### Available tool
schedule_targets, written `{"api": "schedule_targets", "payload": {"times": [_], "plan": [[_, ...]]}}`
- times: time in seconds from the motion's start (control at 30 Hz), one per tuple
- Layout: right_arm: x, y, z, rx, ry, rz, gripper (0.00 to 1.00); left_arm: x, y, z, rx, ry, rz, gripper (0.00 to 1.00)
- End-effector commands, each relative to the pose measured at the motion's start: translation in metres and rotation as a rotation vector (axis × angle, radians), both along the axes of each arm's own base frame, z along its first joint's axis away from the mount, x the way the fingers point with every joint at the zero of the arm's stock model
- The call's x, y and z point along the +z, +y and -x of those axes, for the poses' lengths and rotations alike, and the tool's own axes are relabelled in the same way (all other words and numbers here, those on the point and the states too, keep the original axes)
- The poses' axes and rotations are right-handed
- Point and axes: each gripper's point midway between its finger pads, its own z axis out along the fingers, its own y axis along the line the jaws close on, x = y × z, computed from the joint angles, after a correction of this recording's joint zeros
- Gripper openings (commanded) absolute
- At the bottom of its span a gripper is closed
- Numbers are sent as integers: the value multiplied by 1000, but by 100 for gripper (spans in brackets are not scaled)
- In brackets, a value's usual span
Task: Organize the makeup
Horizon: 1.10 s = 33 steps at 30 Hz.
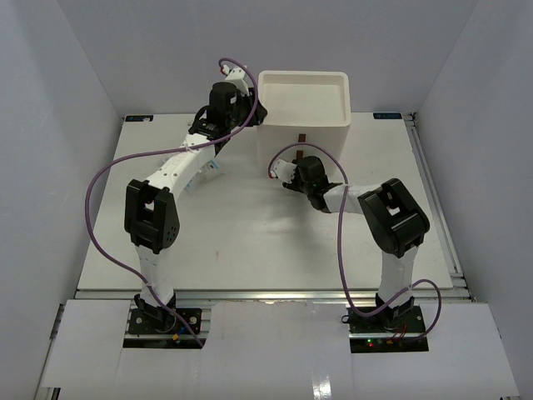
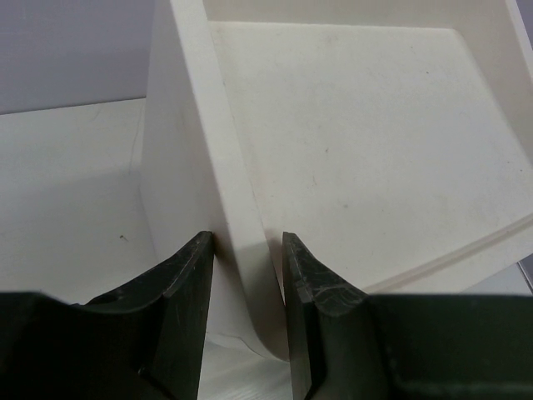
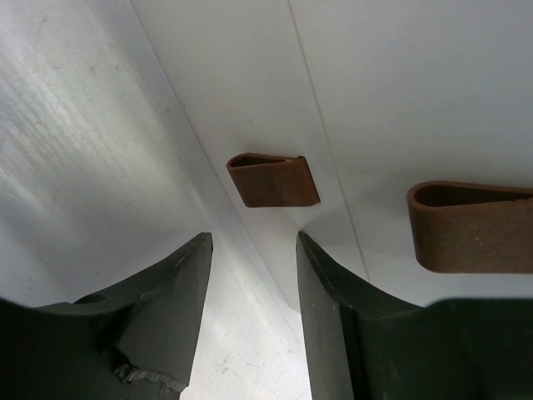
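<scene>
The large white drawer box point(image 1: 304, 108) stands at the back centre. My left gripper point(image 1: 248, 117) is at its top left corner. In the left wrist view the gripper point(image 2: 247, 237) has one finger outside and one inside, closed on the box's wall point(image 2: 229, 192). My right gripper point(image 1: 285, 176) is low at the box's front, open and empty. In the right wrist view the right gripper point(image 3: 254, 237) sits just below a brown handle point(image 3: 275, 180). Of the makeup, only a small white-blue piece point(image 1: 214, 169) shows beside the left forearm. The rest is hidden or out of view.
A second brown handle point(image 3: 470, 227) shows above the first on the box front. The box's open top point(image 2: 366, 142) holds nothing that I can see. The white table point(image 1: 250, 242) ends at a rail near the arm bases.
</scene>
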Motion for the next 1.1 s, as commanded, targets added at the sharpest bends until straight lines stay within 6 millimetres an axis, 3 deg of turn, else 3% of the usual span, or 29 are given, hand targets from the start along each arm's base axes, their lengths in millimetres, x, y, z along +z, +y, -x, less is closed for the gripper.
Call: {"api": "schedule_targets", "payload": {"times": [0.0, 0.07, 0.17, 0.27, 0.3, 0.37, 0.4, 0.47, 0.57, 0.63, 0.73, 0.77, 0.83, 0.9, 1.07], "plan": [[46, 11, -6, 40, -71, -130, 52, -45, -29, 39, -159, 175, -9, 45], [58, 18, 15, 96, -1, -210, 52, -40, -27, 37, -149, 165, -7, 48], [91, 32, 72, 255, 161, -348, 52, -17, -23, 32, -130, 120, 6, 52], [117, 27, 119, 355, 287, -446, 58, 13, -13, 26, -99, 60, 20, 61], [127, 27, 145, 443, 344, -468, 59, 23, -10, 25, -95, 32, 16, 64], [138, 12, 171, 536, 401, -511, 64, 45, -1, 24, -76, -20, 7, 71], [152, 14, 190, 639, 407, -555, 67, 51, 5, 24, -64, -47, -13, 76], [161, 1, 210, 688, 459, -636, 71, 69, 22, 26, -13, -89, -39, 86], [159, -17, 220, 686, 478, -691, 71, 81, 50, 34, 38, -142, -102, 93], [156, -25, 226, 676, 486, -727, 71, 66, 68, 45, 52, -131, -148, 95], [170, -35, 230, 682, 447, -769, 72, 51, 98, 66, 64, -138, -223, 95], [170, -38, 229, 675, 440, -776, 72, 58, 106, 71, 67, -165, -242, 95], [175, -44, 233, 673, 412, -784, 72, 18, 127, 87, 71, -136, -331, 96], [174, -47, 233, 667, 398, -784, 72, -1, 147, 98, 83, -121, -372, 96], [165, -51, 233, 649, 404, -793, 72, -65, 167, 113, 25, -88, -521, 95]]}}
